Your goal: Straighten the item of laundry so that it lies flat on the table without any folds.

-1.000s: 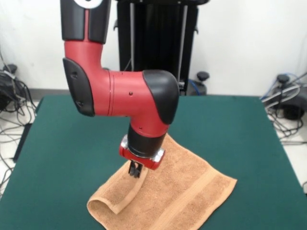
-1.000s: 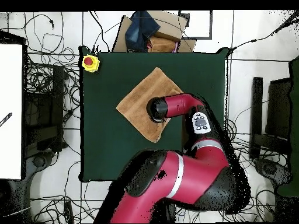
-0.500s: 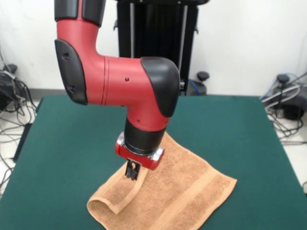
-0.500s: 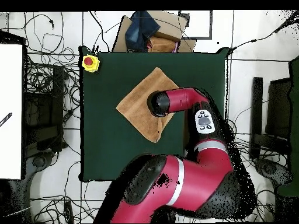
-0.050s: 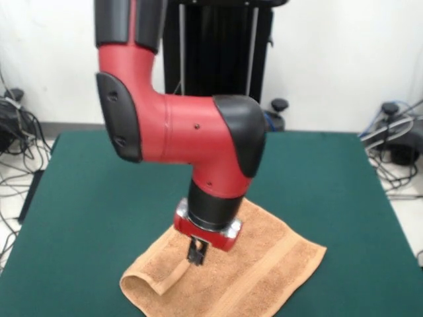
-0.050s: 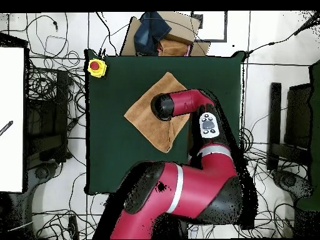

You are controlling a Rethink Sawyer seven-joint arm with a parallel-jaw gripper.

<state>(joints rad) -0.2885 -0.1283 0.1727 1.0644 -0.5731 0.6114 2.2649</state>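
where towel (image 5: pixel 258 264) folds (near corner), tool (image 5: pixel 196 256)

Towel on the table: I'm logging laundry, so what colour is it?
Light brown, tan-orange towel with woven bands; clearest in the front view.

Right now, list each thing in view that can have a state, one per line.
towel: spread on the table, not flat; its near left corner is folded over in a raised loop.
pincer: pointing down just over the towel's middle; shut.
table: green top, bearing the towel.
yellow box with red button: sitting at a table corner, untouched.
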